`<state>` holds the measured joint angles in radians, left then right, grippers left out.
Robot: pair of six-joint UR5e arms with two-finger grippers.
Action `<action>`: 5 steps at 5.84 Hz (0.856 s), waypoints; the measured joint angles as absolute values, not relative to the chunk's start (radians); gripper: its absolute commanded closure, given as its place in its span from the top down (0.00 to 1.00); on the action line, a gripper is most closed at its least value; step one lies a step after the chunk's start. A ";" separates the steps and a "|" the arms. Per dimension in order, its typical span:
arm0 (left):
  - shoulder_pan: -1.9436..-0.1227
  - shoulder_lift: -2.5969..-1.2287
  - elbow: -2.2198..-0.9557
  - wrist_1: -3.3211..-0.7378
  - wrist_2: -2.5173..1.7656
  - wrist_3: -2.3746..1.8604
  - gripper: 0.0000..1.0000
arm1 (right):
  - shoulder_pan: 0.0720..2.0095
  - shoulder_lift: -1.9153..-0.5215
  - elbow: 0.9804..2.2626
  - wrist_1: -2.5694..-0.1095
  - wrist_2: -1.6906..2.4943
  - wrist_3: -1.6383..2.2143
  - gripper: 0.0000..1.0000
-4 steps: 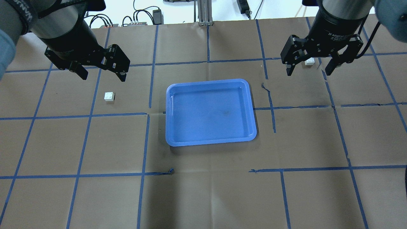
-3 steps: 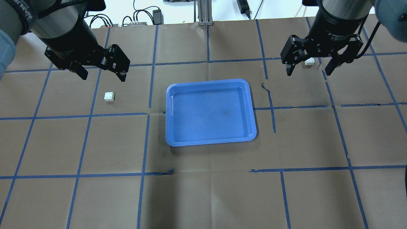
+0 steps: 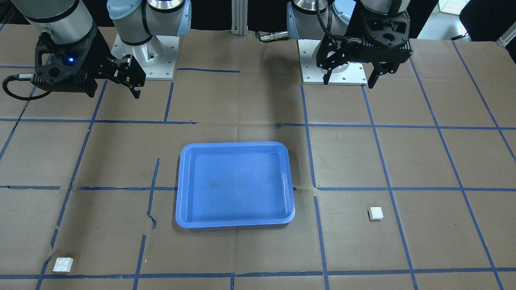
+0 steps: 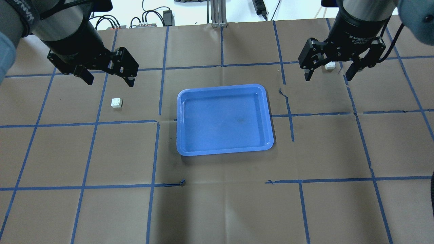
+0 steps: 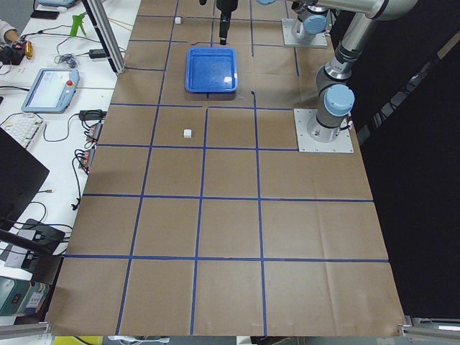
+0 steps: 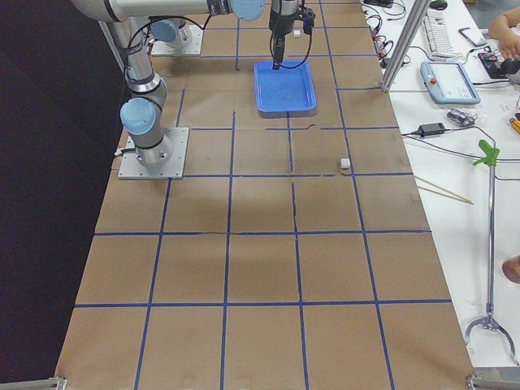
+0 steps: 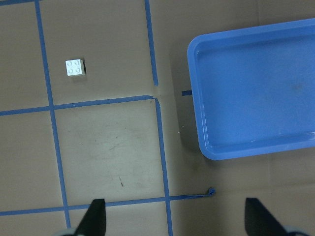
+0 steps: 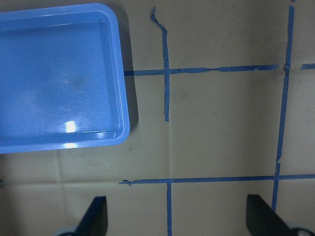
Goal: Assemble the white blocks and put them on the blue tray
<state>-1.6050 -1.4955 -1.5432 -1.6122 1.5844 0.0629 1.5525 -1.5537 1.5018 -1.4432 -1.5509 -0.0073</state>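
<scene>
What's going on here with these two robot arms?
The arms are to join the left white block and right white block, then put them on the blue tray. Nothing is picked up yet: both blocks lie on the table, either side of the empty tray, and the left gripper and right gripper hang open above it.

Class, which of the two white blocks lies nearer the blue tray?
The white block on the robot's left, beside the blue tray; the right-side block lies farther off.

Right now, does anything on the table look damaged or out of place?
Only a few tape strips near the blue tray look ragged and crooked. Both white blocks sit studs-up, apart, on the table.
</scene>
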 measured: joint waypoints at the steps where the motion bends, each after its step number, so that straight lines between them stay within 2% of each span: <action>1: -1.605 -1.495 -1.543 -1.613 1.585 0.063 0.99 | 1.555 -1.555 1.502 -1.456 -1.551 -0.084 1.00; 5: -1.585 -1.493 -1.552 -1.607 1.578 0.074 0.99 | 1.546 -1.534 1.504 -1.495 -1.566 -0.556 0.99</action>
